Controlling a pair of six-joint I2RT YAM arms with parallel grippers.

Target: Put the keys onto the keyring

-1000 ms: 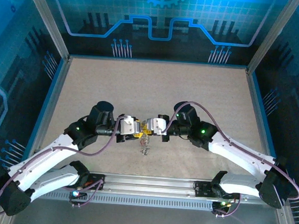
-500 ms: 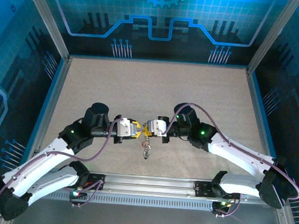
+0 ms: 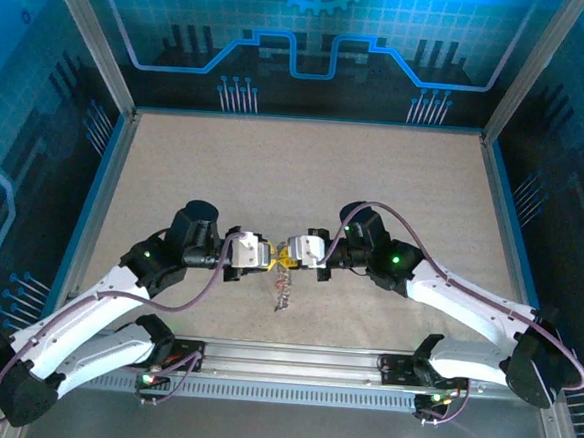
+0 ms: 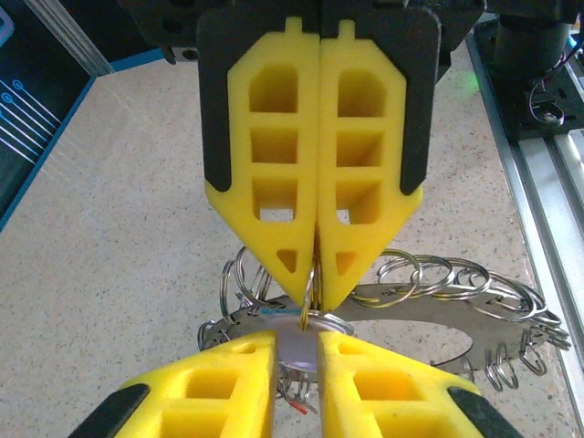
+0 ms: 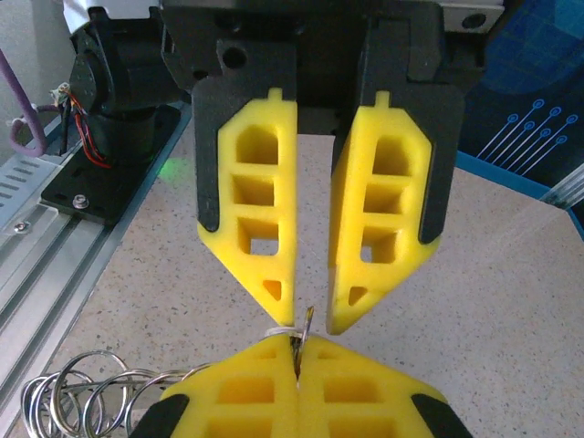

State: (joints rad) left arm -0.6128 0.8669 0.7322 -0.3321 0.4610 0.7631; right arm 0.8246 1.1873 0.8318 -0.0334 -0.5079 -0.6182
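From above, dangles the keys just beneath left claw and right claw, nose to nose over the desk, likely for free threading; details too small. Left wrist: pinches a thin edge of the keys in the right claw, left claw spread around it. Right wrist: buries that edge between shut pads, cuts the rings off bottom-left.

Both arms bent inward, elbows out, fingertips meeting head-on.
Left gripper jaws narrowly parted; right gripper pressed tight together.
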